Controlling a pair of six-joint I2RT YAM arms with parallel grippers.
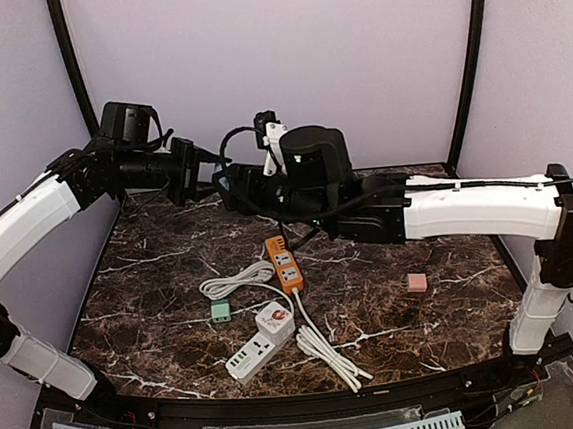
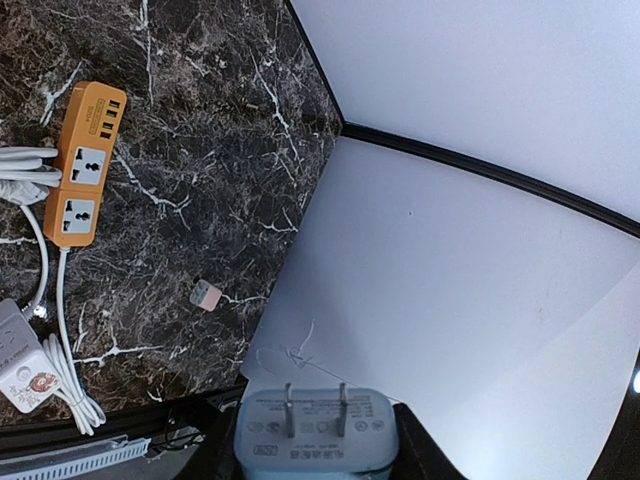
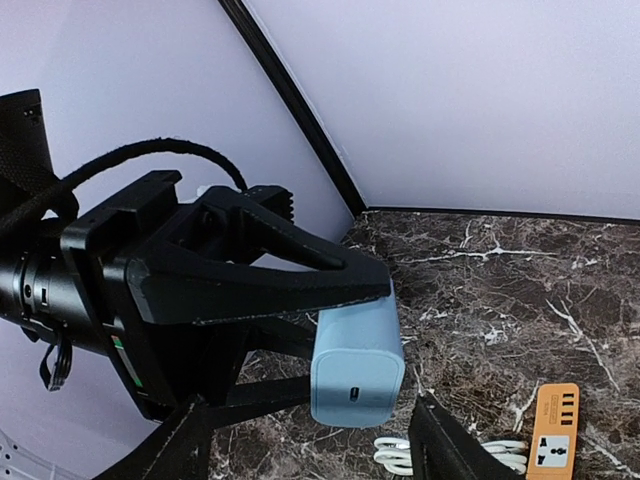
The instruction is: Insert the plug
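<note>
Left hand point(image 1: 193, 174) hangs high over the far left of the table point(image 1: 427, 333), nose to nose with the right hand point(image 1: 229, 189). From above, the plug between them is hidden. On the table lie an orange strip point(image 1: 285, 263) and, nearer the bases, a white strip point(image 1: 260, 339) with its coiled cord point(image 1: 323, 350). A green cube point(image 1: 220, 311) sits just left of the white strip, and a pink cube point(image 1: 416, 281) lies well apart to the right.

From the left wrist, the pale blue plug point(image 2: 315, 432) fills the bottom edge, its two prongs pointing toward the camera. Far below are the orange strip point(image 2: 82, 165), the pink cube point(image 2: 205, 294) and a corner of the white strip point(image 2: 25, 365).

From the right wrist, the left hand point(image 3: 350, 340) is clenched on the plug point(image 3: 357, 375), its black fingers point(image 3: 300, 285) pressing from two sides, and the plug's port end faces the camera. The right hand point(image 3: 315, 445) is released and grips nothing: its fingers point(image 3: 190, 440) stand apart low on either side of the plug.
</note>
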